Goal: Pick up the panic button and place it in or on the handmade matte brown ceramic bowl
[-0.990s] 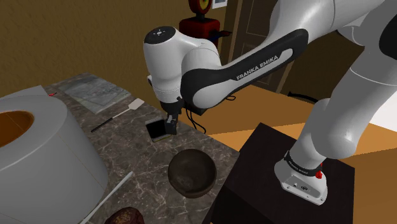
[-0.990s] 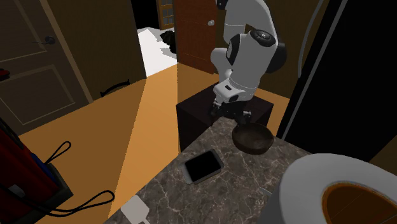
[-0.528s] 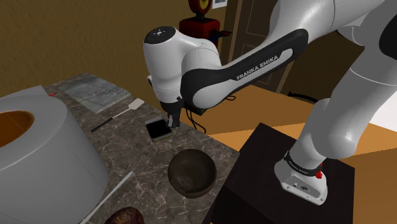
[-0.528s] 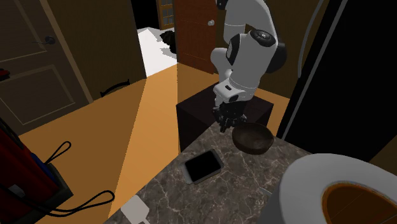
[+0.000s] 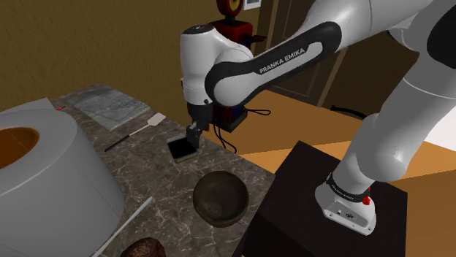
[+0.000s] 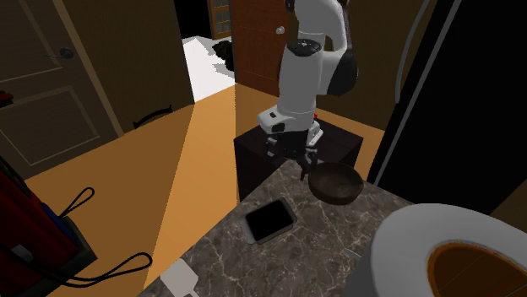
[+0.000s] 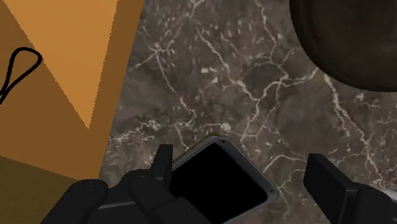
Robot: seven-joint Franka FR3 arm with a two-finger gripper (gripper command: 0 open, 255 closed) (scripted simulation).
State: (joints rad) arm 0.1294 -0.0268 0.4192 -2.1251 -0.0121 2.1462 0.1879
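The panic button (image 5: 180, 149) is a flat black square with a thin grey rim, lying on the marble counter (image 5: 124, 157). It also lies between the fingers in the wrist view, panic button (image 7: 219, 179), and in the second exterior view, panic button (image 6: 269, 220). My gripper (image 5: 193, 136) hangs just above its edge, open, fingers apart and clasping nothing (image 7: 242, 164). The dark brown bowl (image 5: 220, 197) sits empty on the counter near the stand, bowl (image 6: 335, 183), bowl (image 7: 347, 38). The gripper (image 6: 302, 165) is over the button.
A big white cylinder with an orange inside (image 5: 44, 171) takes up the shoulder view's left. A white spatula-like tool (image 5: 139, 130) lies beyond the button. A thin white rod (image 5: 128, 219) and a brown lump (image 5: 142, 250) lie near the front. The counter edge drops to an orange floor (image 7: 70, 57).
The forearm has swung upward and the hand has turned about its axis above the button. The gripper stays over the button's edge. The button and the bowl have not moved.
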